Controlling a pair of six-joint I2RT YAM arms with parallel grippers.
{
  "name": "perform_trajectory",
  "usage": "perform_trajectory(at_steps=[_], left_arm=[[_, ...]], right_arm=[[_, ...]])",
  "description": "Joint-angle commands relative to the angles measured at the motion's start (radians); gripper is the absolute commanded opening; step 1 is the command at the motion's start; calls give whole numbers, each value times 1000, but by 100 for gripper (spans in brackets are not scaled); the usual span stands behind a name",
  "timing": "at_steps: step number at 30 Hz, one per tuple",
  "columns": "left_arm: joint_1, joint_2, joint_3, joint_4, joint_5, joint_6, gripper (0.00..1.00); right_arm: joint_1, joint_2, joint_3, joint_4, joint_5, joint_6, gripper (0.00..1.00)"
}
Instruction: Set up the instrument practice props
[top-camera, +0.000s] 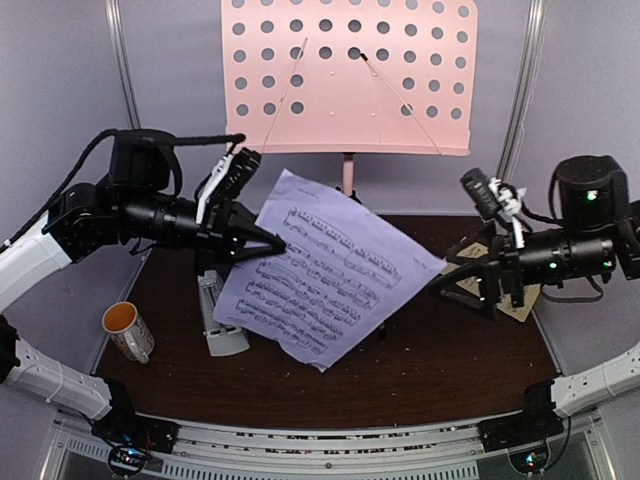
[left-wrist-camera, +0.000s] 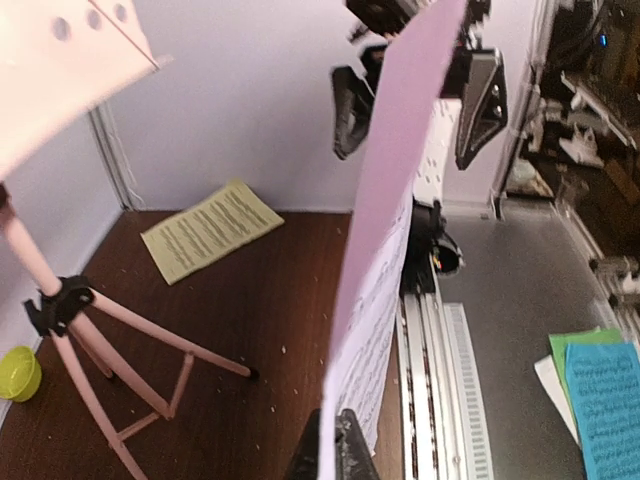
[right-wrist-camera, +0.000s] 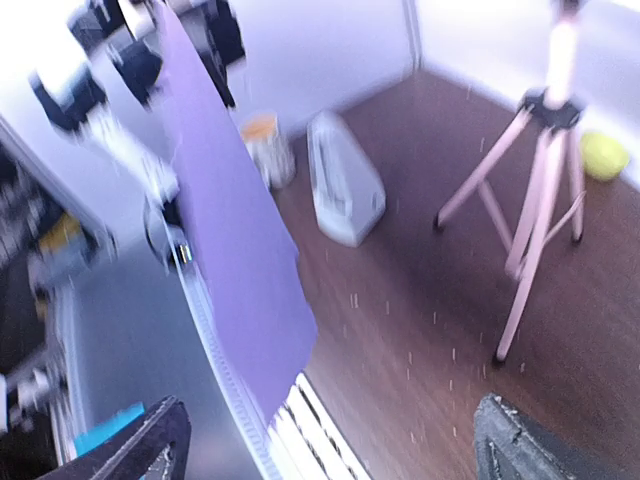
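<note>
The left end effector (top-camera: 268, 240) is clamped on the left edge of the lavender sheet (top-camera: 330, 265). It holds the page up in the air, tilted, between the two arms and in front of the pink music stand (top-camera: 350, 70), not on its desk. The right end effector (top-camera: 452, 282) has its fingers spread wide apart just off the sheet's right edge. It looks like it's not touching the paper, though the right wrist view is pretty blurry.

The yellow page (left-wrist-camera: 210, 230) lies flat on the tabletop (top-camera: 440, 350), under the right arm. The grey metronome (top-camera: 222, 320) sits on the left side below the sheet's lower corner, with the mug (top-camera: 128, 330) near it.
</note>
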Motion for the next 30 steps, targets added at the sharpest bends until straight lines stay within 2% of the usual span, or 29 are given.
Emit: perform_trajectory(at_steps=[1,9,14,16,19,27,30], left_arm=[[58,-42,-13,323,121,-244,0],[79,-1,57,528,138,-459,0],[79,19,72,619,171,-530,0],[79,20,75,625,177,-542,0],[79,20,70,626,178,-554,0],[79,16,50,642,160,-580,0],[79,27,66,631,145,-581,0]], right_arm=[[-11,-164,-155,424,117,111,100],[-7,-131,-212,625,86,108,100],[-7,-96,-204,665,103,62,100],[-6,-76,-188,682,94,49,96],[-5,-36,-157,703,68,42,83],[-5,-18,-97,698,83,49,36],[-5,-16,-74,680,91,62,13]])
